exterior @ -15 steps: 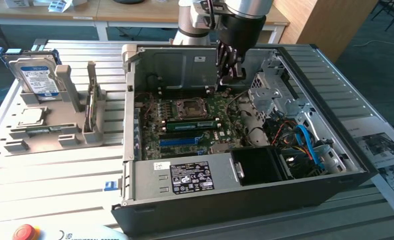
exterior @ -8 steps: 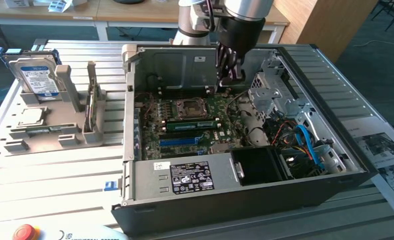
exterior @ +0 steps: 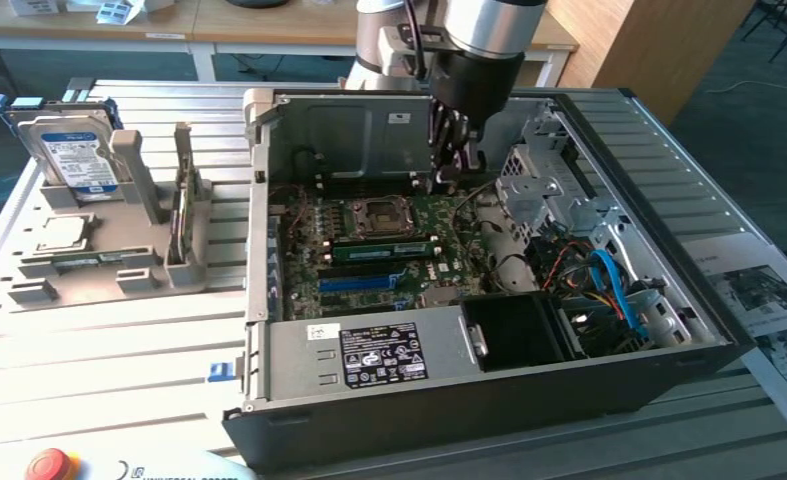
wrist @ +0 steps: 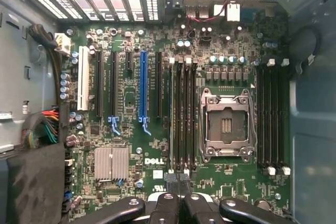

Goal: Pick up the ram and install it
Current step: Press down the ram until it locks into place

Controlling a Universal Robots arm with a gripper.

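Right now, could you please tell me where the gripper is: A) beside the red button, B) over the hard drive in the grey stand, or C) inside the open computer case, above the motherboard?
C: the gripper hangs inside the computer case, over the motherboard.

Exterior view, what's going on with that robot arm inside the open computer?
The robot arm reaches down into the open computer case, its claw shut and empty above the motherboard. A green stick, apparently the ram, sits in the memory slots beside the CPU socket. I cannot tell whether it is fully seated.
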